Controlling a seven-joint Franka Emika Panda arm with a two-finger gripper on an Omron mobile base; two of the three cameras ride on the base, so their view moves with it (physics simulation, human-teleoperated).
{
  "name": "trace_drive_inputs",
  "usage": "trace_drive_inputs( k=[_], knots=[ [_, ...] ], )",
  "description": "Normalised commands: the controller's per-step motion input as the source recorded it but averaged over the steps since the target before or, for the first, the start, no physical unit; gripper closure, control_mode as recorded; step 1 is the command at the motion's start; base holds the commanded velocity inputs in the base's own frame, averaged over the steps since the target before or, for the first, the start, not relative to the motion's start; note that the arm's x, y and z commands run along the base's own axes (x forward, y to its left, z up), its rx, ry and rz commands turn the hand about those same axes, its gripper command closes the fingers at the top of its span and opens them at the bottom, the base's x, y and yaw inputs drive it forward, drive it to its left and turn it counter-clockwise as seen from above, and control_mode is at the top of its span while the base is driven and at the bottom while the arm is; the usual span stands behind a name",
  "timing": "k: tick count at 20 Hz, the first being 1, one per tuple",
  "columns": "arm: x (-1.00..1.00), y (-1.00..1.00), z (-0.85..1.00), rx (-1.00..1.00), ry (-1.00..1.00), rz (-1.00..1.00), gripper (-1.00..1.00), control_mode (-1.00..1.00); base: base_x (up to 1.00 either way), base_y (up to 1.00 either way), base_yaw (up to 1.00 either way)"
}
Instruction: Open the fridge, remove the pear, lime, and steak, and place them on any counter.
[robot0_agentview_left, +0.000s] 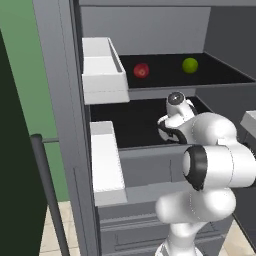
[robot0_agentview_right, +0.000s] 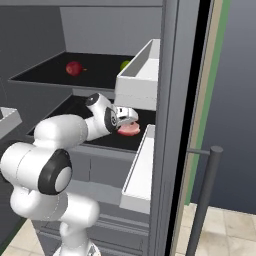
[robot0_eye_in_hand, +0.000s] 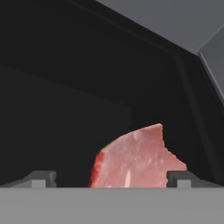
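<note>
Steak (robot0_eye_in_hand: 135, 159) lies flat on the fridge's (robot0_agentview_left: 60, 100) lower shelf, just ahead of the end effector (robot0_eye_in_hand: 111, 177), between its released, spread fingers.

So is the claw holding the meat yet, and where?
Nothing is held. The claw is open, its tips either side of the steak on the fridge's lower shelf, not clamped on it.
</note>
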Motion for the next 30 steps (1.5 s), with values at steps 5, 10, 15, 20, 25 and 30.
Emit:
trace_drive_inputs(
  k=[5,10,15,20,25,30],
  knots=[
    [-0.61,-0.17,-0.83,-0.01,0.00,0.00,-1.00,-1.00,0.00,0.00,0.00],
    [-0.74,-0.03,-0.75,-0.02,0.00,0.00,-1.00,-1.00,0.00,0.00,0.00],
    [0.19,-0.45,-0.37,0.00,0.00,0.00,-1.00,-1.00,0.00,0.00,0.00],
    [-0.11,-0.59,-0.68,0.00,0.01,0.00,1.00,-1.00,0.00,0.00,0.00],
    [-0.39,-0.19,-0.80,0.00,0.01,0.00,1.00,-1.00,0.00,0.00,0.00],
    [-0.13,-0.03,-0.38,0.00,0.00,0.00,1.00,-1.00,0.00,0.00,0.00]
  ],
)
